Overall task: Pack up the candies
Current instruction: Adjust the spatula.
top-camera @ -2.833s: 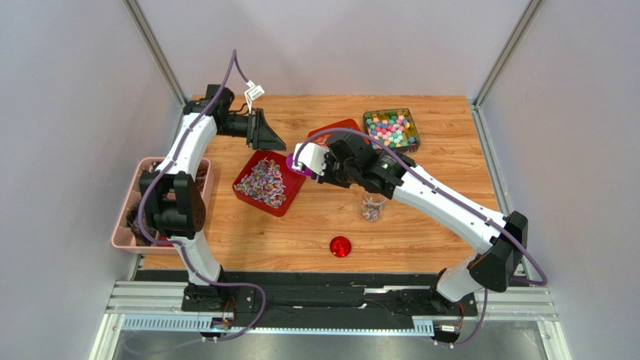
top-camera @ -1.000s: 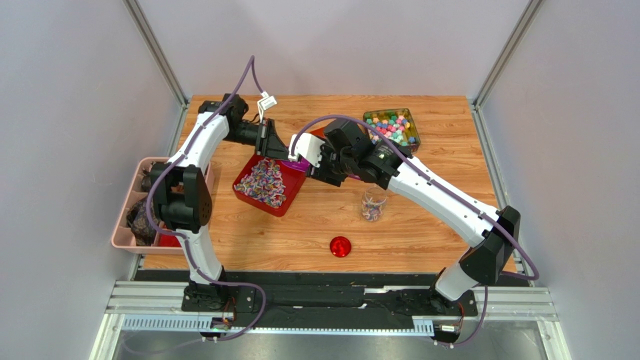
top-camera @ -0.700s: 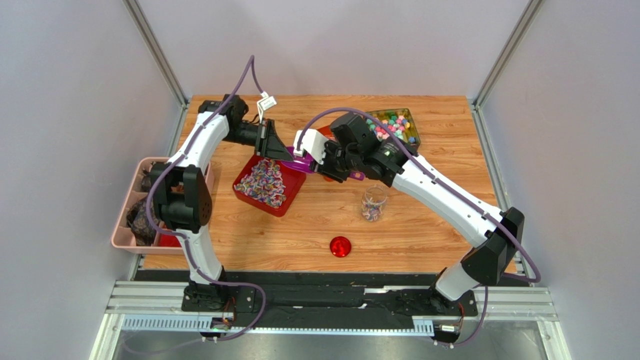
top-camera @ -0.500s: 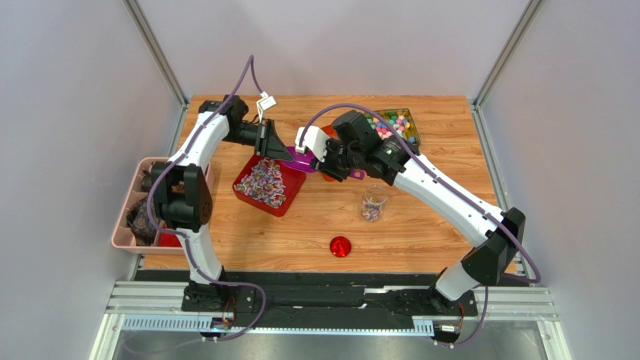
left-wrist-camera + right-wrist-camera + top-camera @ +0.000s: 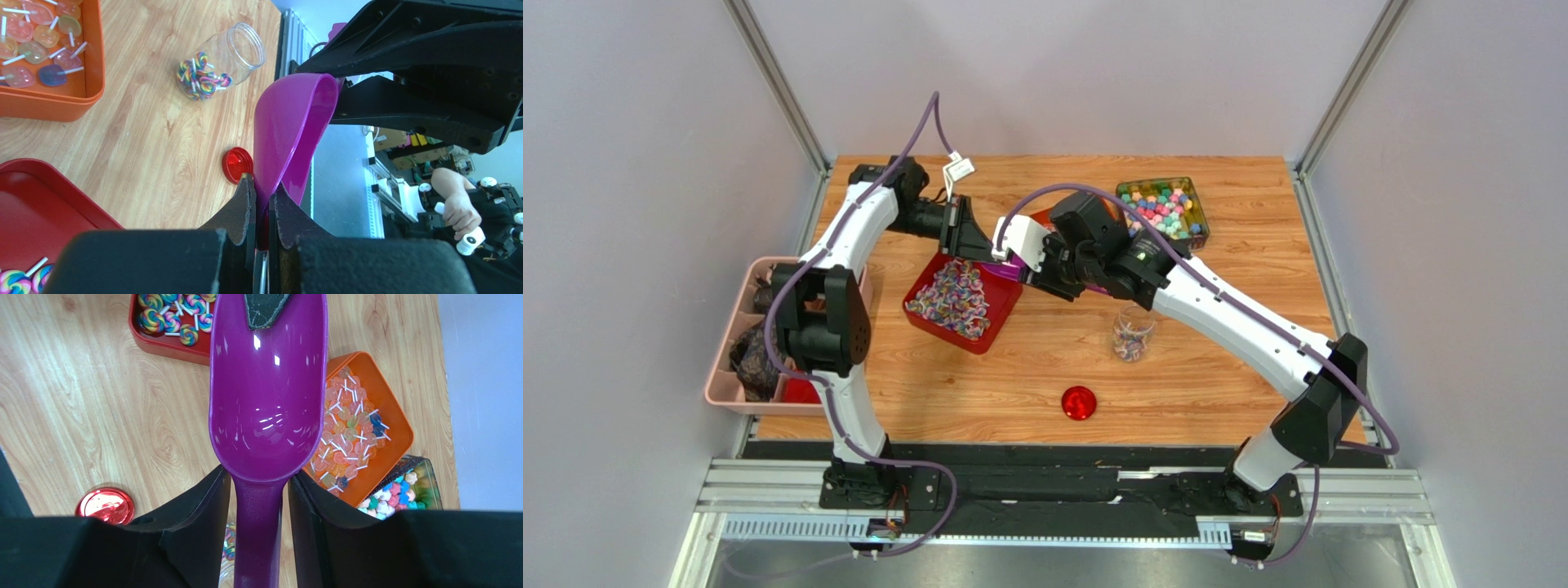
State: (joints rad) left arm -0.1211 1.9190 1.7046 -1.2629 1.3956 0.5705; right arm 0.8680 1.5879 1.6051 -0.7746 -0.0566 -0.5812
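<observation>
Red lid (image 5: 1079, 402) nearest on counter (image 5: 1222, 380), then open jar (image 5: 1131, 328) holding a few candies (image 5: 199, 73); most candies heaped in red tray (image 5: 995, 321); over its far corner purple scoop (image 5: 267, 386), right hand (image 5: 259, 473) closing on handle, left hand (image 5: 263, 184) pinching bowl rim; orange tray (image 5: 380, 395) and box (image 5: 1201, 211) of sweets farthest

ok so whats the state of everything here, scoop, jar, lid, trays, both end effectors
purple scoop: empty, held at the front lip
left end effector: shut on the scoop's front lip
right end effector: closing on the scoop's handle
jar: open, a few candies inside
red lid: off the jar, flat on the table
red tray: heaped with swirl lollipops
orange tray: holds flat lollipops
</observation>
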